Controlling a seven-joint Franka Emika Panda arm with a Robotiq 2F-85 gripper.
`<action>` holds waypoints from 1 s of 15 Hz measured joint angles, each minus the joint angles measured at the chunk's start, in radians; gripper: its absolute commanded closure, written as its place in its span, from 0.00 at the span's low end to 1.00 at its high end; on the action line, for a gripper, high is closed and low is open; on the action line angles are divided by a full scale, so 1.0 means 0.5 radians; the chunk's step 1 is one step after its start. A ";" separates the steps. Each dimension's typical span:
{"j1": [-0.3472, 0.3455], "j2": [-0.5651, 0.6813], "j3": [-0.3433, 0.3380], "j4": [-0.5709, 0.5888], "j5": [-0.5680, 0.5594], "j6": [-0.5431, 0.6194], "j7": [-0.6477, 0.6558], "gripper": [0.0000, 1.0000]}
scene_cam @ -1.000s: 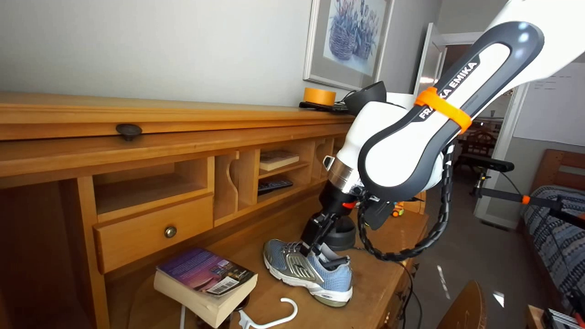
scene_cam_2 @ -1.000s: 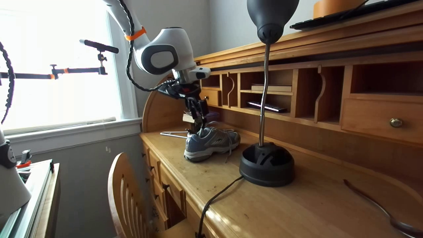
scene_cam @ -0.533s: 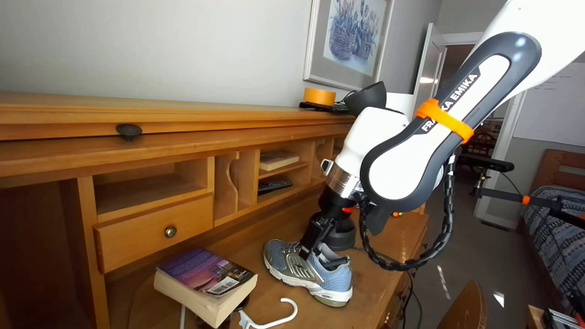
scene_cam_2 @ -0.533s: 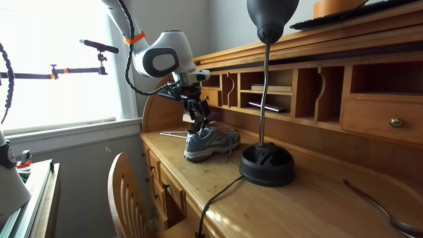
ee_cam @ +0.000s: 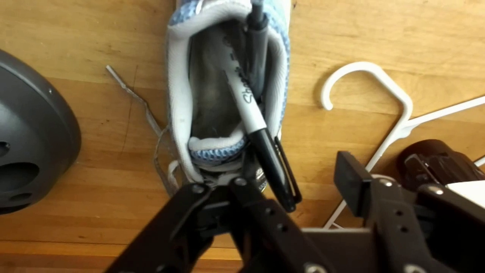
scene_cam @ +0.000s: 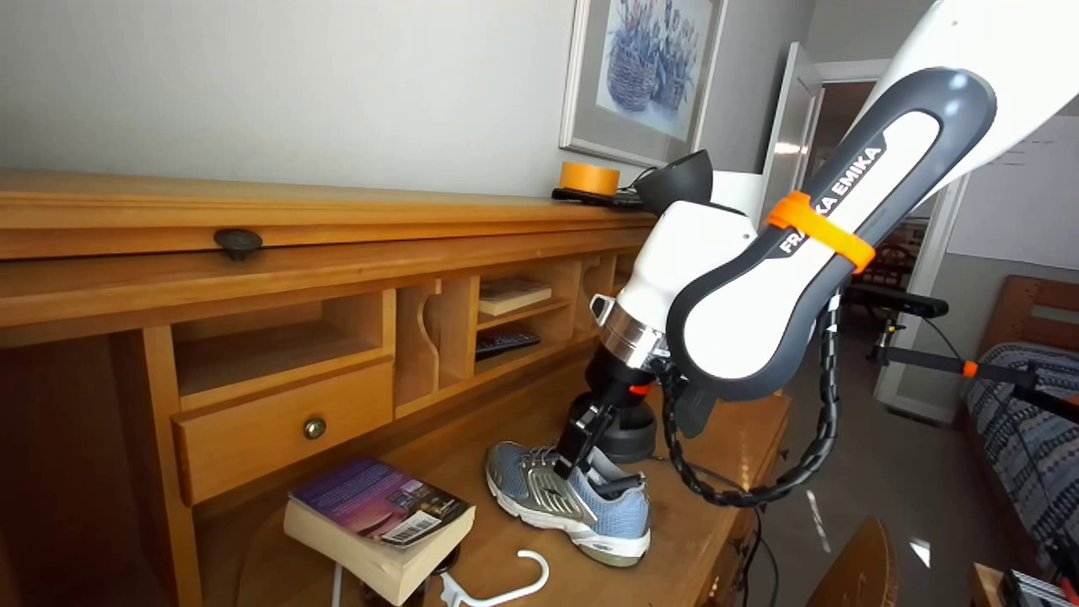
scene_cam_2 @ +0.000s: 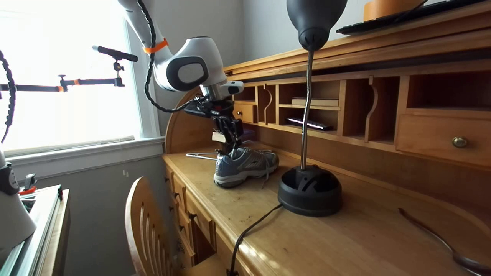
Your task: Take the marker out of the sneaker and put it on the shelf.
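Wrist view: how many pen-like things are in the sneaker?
2: the marker, slanting out of the sneaker, and a grey pen-like one along one inner side. More may be hidden deeper inside.

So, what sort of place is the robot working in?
Most likely a bedroom in a home: there is a bed, a wooden desk, and a framed flower picture on the wall.

Marker in sneaker, on desk between lamp base and hanger.
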 measured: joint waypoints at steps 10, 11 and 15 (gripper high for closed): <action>-0.132 -0.001 0.162 0.002 0.061 -0.004 -0.157 0.96; -0.157 -0.004 0.186 0.002 0.083 -0.004 -0.182 0.96; -0.256 -0.050 0.288 0.000 0.193 -0.004 -0.287 0.96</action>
